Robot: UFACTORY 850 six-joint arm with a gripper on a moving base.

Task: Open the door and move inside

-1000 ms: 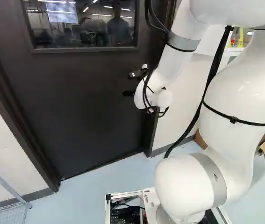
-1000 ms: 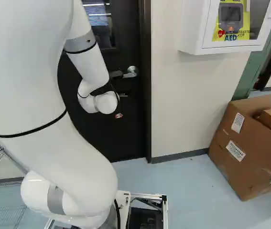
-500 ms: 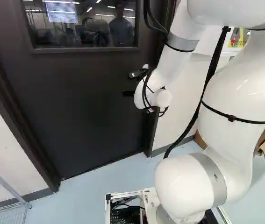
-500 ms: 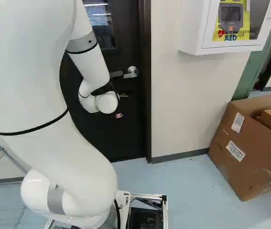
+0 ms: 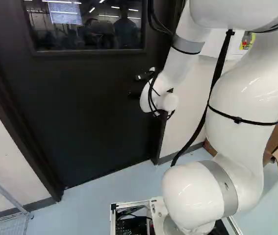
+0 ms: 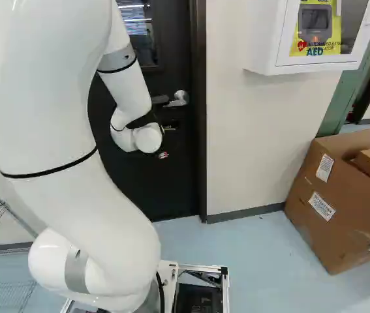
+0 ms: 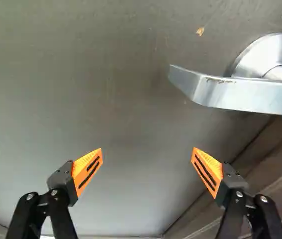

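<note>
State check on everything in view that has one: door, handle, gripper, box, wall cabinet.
Door: shut.
Lever handle: roughly level, not gripped.
Gripper: open, nothing between its fingers.
Cardboard box: open, a flap out.
Wall cabinet: looks shut.

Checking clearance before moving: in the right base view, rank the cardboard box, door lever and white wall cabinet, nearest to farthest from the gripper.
1. Door lever: right by the gripper, at the door.
2. White wall cabinet: upper right, on the wall.
3. Cardboard box: lower right, on the floor.
</note>
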